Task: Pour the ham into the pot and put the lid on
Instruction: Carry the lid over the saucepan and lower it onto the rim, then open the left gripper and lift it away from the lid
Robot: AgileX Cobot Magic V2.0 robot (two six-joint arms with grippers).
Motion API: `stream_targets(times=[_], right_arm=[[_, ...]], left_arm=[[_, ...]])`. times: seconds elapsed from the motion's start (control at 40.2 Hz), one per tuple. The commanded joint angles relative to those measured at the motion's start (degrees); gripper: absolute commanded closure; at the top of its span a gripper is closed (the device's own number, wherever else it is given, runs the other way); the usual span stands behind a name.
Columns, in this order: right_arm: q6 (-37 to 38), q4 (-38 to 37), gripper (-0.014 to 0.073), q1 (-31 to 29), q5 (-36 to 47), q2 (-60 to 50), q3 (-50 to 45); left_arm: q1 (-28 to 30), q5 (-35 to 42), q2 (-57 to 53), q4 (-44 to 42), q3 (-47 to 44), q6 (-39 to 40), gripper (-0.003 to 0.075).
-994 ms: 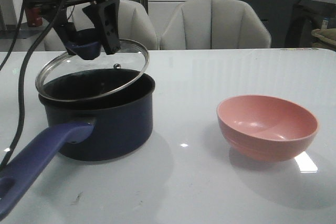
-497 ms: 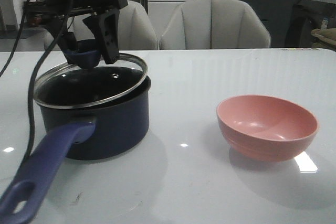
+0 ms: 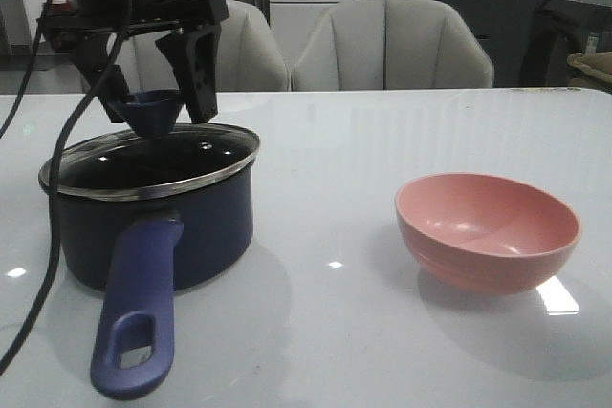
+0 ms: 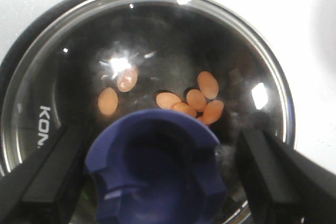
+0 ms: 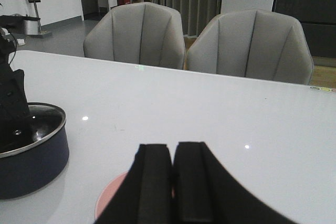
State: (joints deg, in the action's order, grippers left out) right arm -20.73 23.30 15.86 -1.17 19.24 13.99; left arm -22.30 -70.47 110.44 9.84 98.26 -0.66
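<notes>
The dark navy pot [image 3: 196,226] stands at the table's left, its purple-blue handle [image 3: 139,312] pointing to the front. The glass lid [image 3: 153,161] lies flat on its rim, with the blue knob [image 3: 153,112] upright. My left gripper [image 3: 151,107] is open and straddles the knob, with a gap on each side. In the left wrist view the ham [image 4: 197,99] shows as orange-pink pieces under the lid [image 4: 252,56], beyond the knob [image 4: 157,166], between my fingers [image 4: 42,177]. My right gripper [image 5: 172,153] is shut and empty on the near side of the pink bowl [image 5: 113,198], higher than it; it is out of the front view.
The pink bowl [image 3: 488,231] stands empty at the right front of the white table [image 3: 382,140]. Two grey chairs [image 3: 392,45] stand behind the far edge. A black cable [image 3: 48,236] hangs from the left arm beside the pot.
The lid has come down from a tilt to lie flat on the pot. The pot has shifted left and its handle has swung toward the front. My left jaws now stand apart from the knob.
</notes>
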Motion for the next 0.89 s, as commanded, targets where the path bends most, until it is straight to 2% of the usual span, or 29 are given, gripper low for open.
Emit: stream_targets(times=[0.0, 0.199, 0.373, 0.547, 0.721, 0.87], right_arm=[[-0.45, 0.22, 0.0442, 0.08, 4.69, 0.21, 1.52], [-0.45, 0.22, 0.0442, 0.08, 4.69, 0.21, 1.52], [-0.45, 0.22, 0.0442, 0.08, 4.69, 0.21, 1.52], [-0.45, 0.22, 0.0442, 0.08, 4.69, 0.21, 1.52], [-0.45, 0.22, 0.0442, 0.08, 4.69, 0.21, 1.52], [-0.45, 0.22, 0.0442, 0.08, 4.69, 0.21, 1.52]], left_arm=[[-0.42, -3.29, -3.32, 1.42, 1.31, 0.03, 0.0129], [0.15, -3.29, -5.81, 0.43, 1.43, 0.03, 0.0129], [3.23, -3.29, -10.41, -1.22, 1.43, 0.03, 0.0139], [6.26, -3.29, -18.13, -2.57, -0.56, -0.07, 0.0202], [9.73, 0.0, -28.13, -6.49, -8.28, -0.19, 0.0275], [12.27, 6.67, -39.13, -7.13, -18.28, -0.75, 0.0281]])
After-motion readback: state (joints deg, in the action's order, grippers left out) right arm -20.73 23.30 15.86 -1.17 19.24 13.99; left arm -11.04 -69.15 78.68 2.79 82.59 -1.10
